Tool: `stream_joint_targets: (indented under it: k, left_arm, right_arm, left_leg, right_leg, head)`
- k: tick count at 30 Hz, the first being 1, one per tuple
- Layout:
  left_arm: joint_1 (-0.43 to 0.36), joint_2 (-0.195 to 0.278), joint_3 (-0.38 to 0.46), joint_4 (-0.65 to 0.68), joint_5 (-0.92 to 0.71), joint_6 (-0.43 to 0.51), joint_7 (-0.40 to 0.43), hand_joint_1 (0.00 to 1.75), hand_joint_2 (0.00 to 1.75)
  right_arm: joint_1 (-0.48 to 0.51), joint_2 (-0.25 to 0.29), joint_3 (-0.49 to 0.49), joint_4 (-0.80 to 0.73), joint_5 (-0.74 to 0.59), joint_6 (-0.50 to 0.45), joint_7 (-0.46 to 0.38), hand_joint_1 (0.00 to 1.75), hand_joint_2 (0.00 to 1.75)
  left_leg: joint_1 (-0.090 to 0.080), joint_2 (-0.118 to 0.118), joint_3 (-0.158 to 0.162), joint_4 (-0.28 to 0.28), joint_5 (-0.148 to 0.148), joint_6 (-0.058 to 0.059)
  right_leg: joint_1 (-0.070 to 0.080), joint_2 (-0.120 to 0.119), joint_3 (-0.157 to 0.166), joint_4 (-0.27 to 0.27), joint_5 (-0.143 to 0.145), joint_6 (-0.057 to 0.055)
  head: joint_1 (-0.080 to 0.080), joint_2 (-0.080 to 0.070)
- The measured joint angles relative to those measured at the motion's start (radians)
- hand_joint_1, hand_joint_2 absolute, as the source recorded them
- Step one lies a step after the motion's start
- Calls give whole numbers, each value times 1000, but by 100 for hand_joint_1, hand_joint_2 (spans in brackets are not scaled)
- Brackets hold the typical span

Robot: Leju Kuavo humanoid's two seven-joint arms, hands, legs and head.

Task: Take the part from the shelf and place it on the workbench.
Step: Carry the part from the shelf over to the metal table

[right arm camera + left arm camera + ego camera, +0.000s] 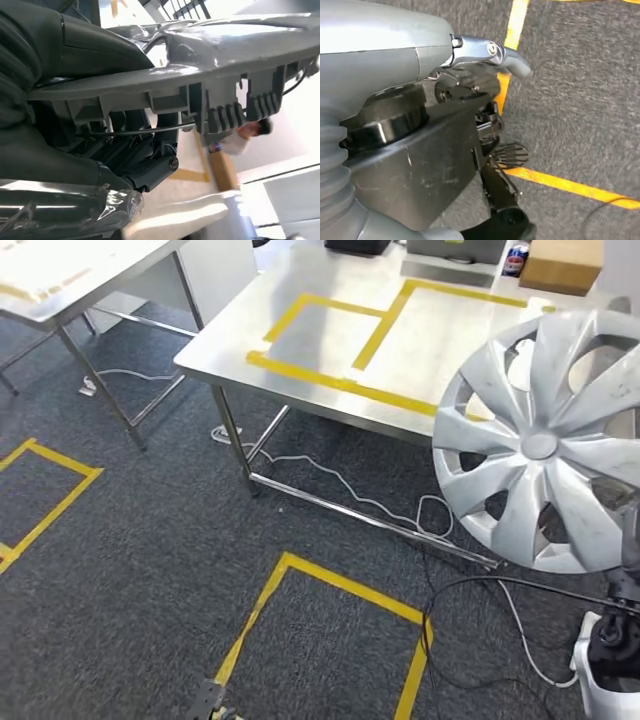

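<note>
Now my right robot hand point(124, 145) grips the hubcap point(547, 445) by its rim, upright before the desk point(332, 350).

We see even, bright indoor light in the head view; the steel surface point(317, 335) gleams softly. Our right wrist view blows out white at its right side, background blurred.

Right hand point(124, 145) raised, fingers point(151, 172) curled around rim of held part. Left hand point(486, 125) hanging low, holding nothing, fingers point(508, 60) apart.
</note>
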Motion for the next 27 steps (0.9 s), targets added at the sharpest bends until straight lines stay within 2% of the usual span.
stream_joint_targets:
  k: [1,2,3,4,5,7,8,9,10,12,13,14,15,16,18,23,27]
  left_arm:
    - [0,-3,1,1,3,0,-3,0,175]
    - [-1,-2,3,0,7,0,-6,0,175]
    - [-3,-3,5,1,11,-1,-11,0,175]
    - [-6,-4,7,1,16,-3,-17,0,175]
    - [-8,-5,10,1,20,-4,-23,0,175]
    - [-9,-6,16,1,25,-6,-31,0,175]
    - [-7,-5,19,1,29,-7,-34,0,175]
    - [-6,-5,23,1,32,-8,-36,0,175]
    - [-4,-4,26,1,35,-9,-40,0,175]
    - [-2,1,33,1,39,-10,-48,0,175]
    - [-1,4,35,1,39,-9,-54,0,175]
    - [0,7,37,1,38,-8,-61,0,175]
    - [1,8,38,1,36,-7,-69,0,175]
    - [1,9,38,1,34,-7,-77,0,175]
    - [0,8,39,1,30,-6,-89,0,175]
    - [-2,6,39,1,30,-10,-85,0,175]
    - [-1,1,39,1,28,-19,-73,0,175]
  right_arm:
    - [4,-2,-4,-2,2,1,-2,175,175]
    - [8,-4,-8,-5,8,0,-7,175,175]
    - [10,-5,-11,-9,21,-2,-17,175,175]
    - [9,-6,-13,-13,41,-6,-32,175,175]
    - [6,-7,-14,-17,63,-12,-48,175,175]
    - [-3,-6,-13,-20,100,-26,-69,175,175]
    - [-5,-6,-13,-20,110,-32,-72,175,175]
    - [-5,-6,-12,-20,117,-39,-71,175,175]
    - [-4,-6,-12,-19,123,-46,-70,175,175]
    - [1,-5,-11,-17,136,-53,-74,175,175]
    - [5,-3,-11,-17,143,-53,-82,175,175]
    - [10,-1,-12,-18,149,-51,-90,175,175]
    - [16,1,-13,-18,155,-48,-96,175,175]
    - [21,2,-15,-19,159,-44,-100,175,175]
    - [27,3,-22,-20,166,-31,-98,175,175]
    - [29,3,-31,-31,180,-4,-100,175,175]
    - [35,3,-34,-56,186,19,-113,175,175]
  left_leg:
    - [0,1,3,2,-6,-4]
    - [1,0,6,3,-10,-7]
    - [2,0,2,18,-17,-8]
    - [1,-1,-17,53,-29,-8]
    - [-1,-2,-53,112,-46,-7]
    - [-8,-2,-166,263,-76,-1]
    - [-13,-2,-220,315,-73,3]
    - [-18,-2,-258,333,-48,10]
    - [-25,-3,-276,310,-3,20]
    - [-43,-10,-264,185,111,46]
    - [-51,-15,-247,120,151,59]
    - [-55,-20,-232,73,170,65]
    - [-57,-24,-221,45,175,64]
    - [-55,-26,-214,33,169,56]
    - [-51,-30,-211,28,165,43]
    - [-50,-38,-204,28,156,55]
    - [-49,-39,-201,28,155,60]
  right_leg:
    - [1,6,-3,6,-8,-20]
    - [3,9,-4,13,-16,-34]
    - [7,12,-3,18,-23,-44]
    - [10,14,1,19,-28,-53]
    - [13,16,5,16,-33,-61]
    - [19,20,18,10,-40,-72]
    - [20,23,25,7,-45,-77]
    - [21,26,32,6,-51,-80]
    - [21,29,40,5,-58,-82]
    - [18,36,55,3,-71,-78]
    - [18,41,61,3,-78,-73]
    - [19,44,65,3,-85,-67]
    - [20,45,67,2,-90,-63]
    - [23,45,71,1,-93,-60]
    - [24,37,79,-9,-94,-60]
    - [28,26,103,-39,-93,-57]
    - [29,24,107,-47,-91,-51]
  head:
    - [-9,0]
    - [-18,0]
    - [-23,0]
    - [-25,0]
    - [-27,0]
    - [-29,0]
    - [-30,0]
    - [-30,0]
    - [-30,0]
    - [-31,0]
    - [-31,0]
    - [-31,0]
    - [-31,0]
    - [-32,0]
    - [-31,0]
    - [-31,0]
    - [-31,0]
